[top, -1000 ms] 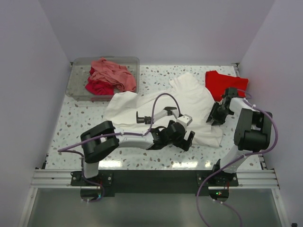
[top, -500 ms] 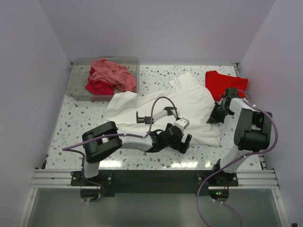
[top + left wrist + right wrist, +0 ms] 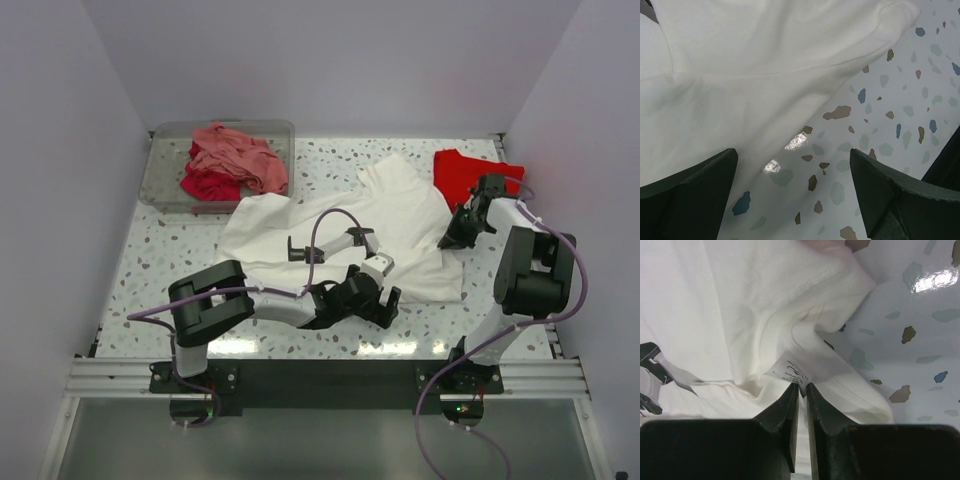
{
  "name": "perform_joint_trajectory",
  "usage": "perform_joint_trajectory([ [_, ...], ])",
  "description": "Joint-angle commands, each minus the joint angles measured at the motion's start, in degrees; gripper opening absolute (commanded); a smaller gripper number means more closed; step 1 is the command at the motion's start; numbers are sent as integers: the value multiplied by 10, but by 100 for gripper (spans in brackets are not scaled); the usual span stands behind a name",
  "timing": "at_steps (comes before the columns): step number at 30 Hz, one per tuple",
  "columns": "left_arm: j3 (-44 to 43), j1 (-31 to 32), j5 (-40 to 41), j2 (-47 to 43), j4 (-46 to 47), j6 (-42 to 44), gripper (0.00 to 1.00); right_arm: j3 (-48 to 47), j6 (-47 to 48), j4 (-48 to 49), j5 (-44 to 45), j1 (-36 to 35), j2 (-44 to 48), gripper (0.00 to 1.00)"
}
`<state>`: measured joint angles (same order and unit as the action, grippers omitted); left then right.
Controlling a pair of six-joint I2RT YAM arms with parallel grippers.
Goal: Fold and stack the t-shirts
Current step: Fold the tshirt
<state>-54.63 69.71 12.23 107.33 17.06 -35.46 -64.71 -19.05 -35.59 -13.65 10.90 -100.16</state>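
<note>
Tabletop [image 3: 160,270]: left end effector [image 3: 792,167] agape, right end effector [image 3: 802,388] tight on one white t-shirt [image 3: 405,210]

From above, your left arm [image 3: 285,300] covers the near hem of the white t-shirt [image 3: 400,200], and the salmon-pink t-shirt [image 3: 240,158] buries most of the crimson t-shirt [image 3: 203,186]. In the right wrist view, the print on the label [image 3: 790,371] is too small for you to read.

A white t-shirt [image 3: 410,210] lies spread on the table [image 3: 170,260] — red t-shirt [image 3: 462,175] far right, pink ones [image 3: 240,160] in the bin [image 3: 160,170].
</note>
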Motion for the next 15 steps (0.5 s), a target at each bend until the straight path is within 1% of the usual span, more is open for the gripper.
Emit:
perform_joint_trajectory([
  [1,24,11,-5,1,-51,-26,100,-17,-6,7,-7,0,-9,17],
  [4,22,13,-5,2,-53,-28,100,-12,-6,6,-8,0,-8,20],
  [11,14,16,-5,3,-59,-26,100,24,-9,11,-20,-1,22,24],
  [12,12,16,-5,3,-60,-26,100,29,-11,12,-21,0,35,29],
  [15,12,17,-4,3,-60,-27,100,45,-13,12,-20,0,59,36],
])
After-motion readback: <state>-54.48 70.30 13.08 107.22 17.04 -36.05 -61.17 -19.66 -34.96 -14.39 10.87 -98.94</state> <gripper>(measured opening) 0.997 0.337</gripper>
